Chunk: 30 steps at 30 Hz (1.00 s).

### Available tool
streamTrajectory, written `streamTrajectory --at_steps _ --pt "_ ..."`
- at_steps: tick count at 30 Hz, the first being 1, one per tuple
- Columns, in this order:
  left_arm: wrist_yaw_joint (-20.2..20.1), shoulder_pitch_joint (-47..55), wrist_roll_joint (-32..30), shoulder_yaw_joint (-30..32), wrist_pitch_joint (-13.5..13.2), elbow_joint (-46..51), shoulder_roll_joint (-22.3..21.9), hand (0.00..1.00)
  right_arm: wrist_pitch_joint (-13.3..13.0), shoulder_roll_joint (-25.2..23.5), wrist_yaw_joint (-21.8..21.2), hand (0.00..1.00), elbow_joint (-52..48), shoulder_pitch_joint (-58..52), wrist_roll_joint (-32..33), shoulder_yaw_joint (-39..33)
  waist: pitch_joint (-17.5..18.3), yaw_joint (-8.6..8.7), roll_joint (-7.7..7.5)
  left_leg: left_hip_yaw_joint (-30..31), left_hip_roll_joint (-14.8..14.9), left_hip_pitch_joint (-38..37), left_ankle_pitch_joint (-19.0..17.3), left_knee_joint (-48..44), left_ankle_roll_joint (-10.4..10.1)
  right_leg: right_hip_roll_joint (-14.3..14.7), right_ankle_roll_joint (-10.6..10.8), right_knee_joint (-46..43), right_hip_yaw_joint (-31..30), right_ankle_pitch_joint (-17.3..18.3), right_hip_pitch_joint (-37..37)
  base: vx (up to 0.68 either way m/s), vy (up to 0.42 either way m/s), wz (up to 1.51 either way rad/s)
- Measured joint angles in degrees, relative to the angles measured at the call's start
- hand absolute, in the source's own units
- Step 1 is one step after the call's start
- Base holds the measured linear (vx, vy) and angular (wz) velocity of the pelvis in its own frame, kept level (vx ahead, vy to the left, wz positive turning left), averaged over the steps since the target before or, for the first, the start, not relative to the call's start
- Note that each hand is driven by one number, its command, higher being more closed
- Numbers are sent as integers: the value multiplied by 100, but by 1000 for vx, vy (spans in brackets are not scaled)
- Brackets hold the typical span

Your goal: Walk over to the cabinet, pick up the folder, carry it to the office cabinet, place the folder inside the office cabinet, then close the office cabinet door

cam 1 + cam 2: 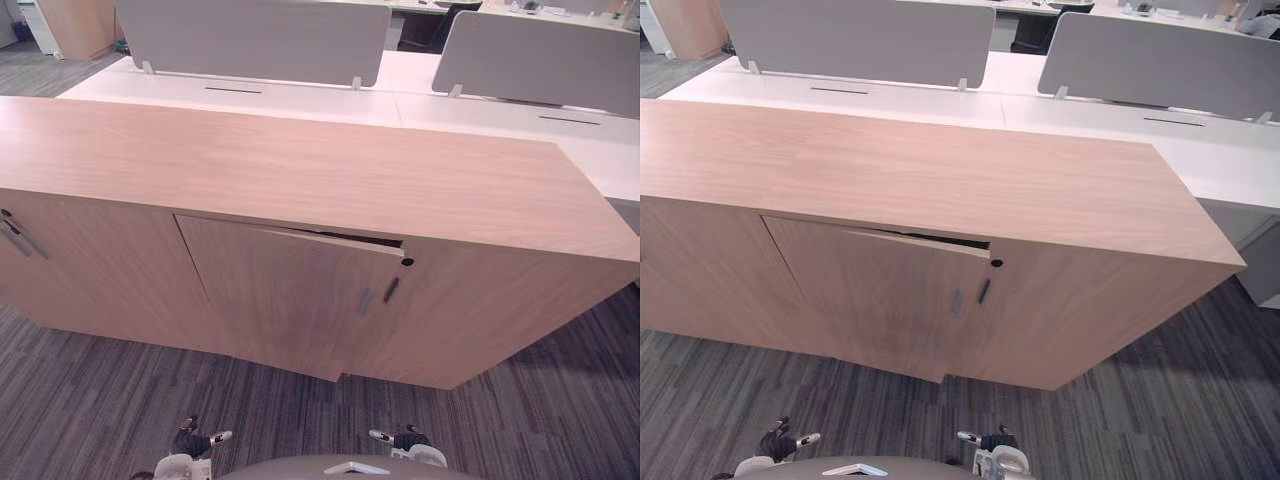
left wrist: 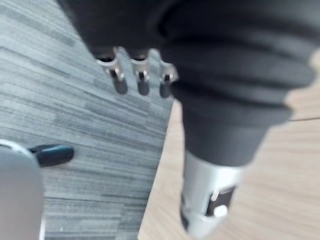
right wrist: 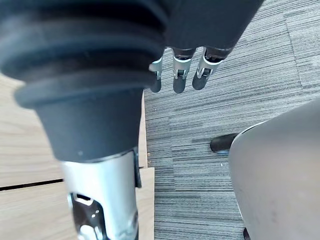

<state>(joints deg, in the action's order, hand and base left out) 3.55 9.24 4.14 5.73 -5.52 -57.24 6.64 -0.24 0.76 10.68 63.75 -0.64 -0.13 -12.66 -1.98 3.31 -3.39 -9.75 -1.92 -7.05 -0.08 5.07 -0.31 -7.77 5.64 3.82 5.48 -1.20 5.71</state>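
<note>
We are holding the left hand low at our side, its fingers hanging loose and fairly straight, side by side and closing on nothing; the right hand is hanging the same way on the other side, slack and empty. Both are hovering above the carpet, well short of the cabinet we are facing. Since neither hand is carrying the folder and the cabinet top is lying bare, we are judging that it is inside, behind the door, though the frames are not letting us confirm that. That door is hanging ajar: its free edge is standing out from the front, leaving a dark gap along its top, and its lower corner is dipping below the neighbouring panel. Two small handles are sitting where the door meets the next panel. Behind the cabinet, desks with grey screens are filling the background. We are reading this as the last step, closing the door. The next move is calling for one hand, likely the right, to rise to the door's free edge near the handles and press with flat fingers until the gap is closing and the front is sitting flush.
</note>
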Motion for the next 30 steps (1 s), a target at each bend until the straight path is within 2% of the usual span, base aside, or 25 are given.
streamTrajectory --at_steps 10,18,23,30 --pt "43 -139 -108 316 90 -237 -102 0 4 -11 -12 0 25 68 -2 -178 -11 -25 2 -9 -4 5 -97 -2 -33 -2 8 -39 -18 62 -38 -6 -11 -2" --pt "101 -254 -228 329 123 -334 -123 0 21 28 -17 0 82 118 -11 -216 -96 -28 37 -24 -8 -65 -123 -5 -39 6 31 3 -10 50 30 46 -20 1" --pt "101 -330 -231 329 130 -415 -166 0 20 92 -20 0 82 174 -11 -213 -199 -19 134 -31 1 -87 -122 -3 -38 15 27 -13 -12 52 37 -47 -37 -1" --pt "99 -334 -231 326 131 -415 -168 0 20 93 -21 0 80 174 -11 -202 -202 -33 129 -43 23 -107 -114 -2 -28 25 13 -70 -8 65 24 -57 -36 -1"
